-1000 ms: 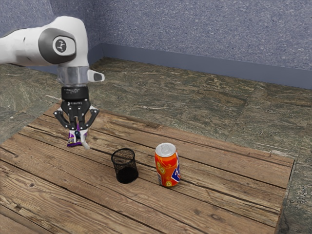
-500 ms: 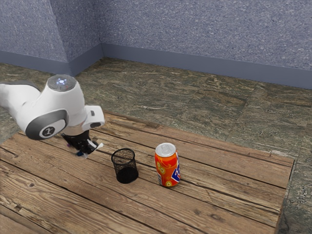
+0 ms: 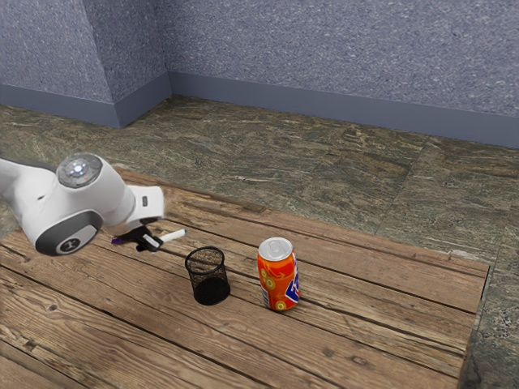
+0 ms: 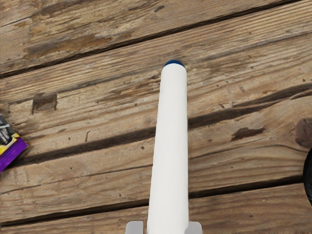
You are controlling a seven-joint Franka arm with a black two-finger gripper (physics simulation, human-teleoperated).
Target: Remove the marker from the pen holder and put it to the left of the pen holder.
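Low over the table's far-left part in the exterior view, my gripper (image 3: 149,240) is shut on the white marker (image 3: 173,236), which sticks out toward the pen holder. In the wrist view the marker (image 4: 171,146) runs away from the gripper (image 4: 165,228), a fingertip on each side of it and its blue end pointing outward. The black mesh pen holder (image 3: 208,277) stands upright with nothing visible inside; its dark edge (image 4: 308,175) also appears in the wrist view.
An orange soda can (image 3: 278,275) stands beside the pen holder, toward the exterior view's right. A purple packet (image 4: 10,146) lies on the wooden table (image 4: 87,170), on the gripper's side away from the pen holder.
My hand has come down toward the table and tilted over, bringing the marker from steeply hanging to nearly level. The pen holder and can have stayed where they were.
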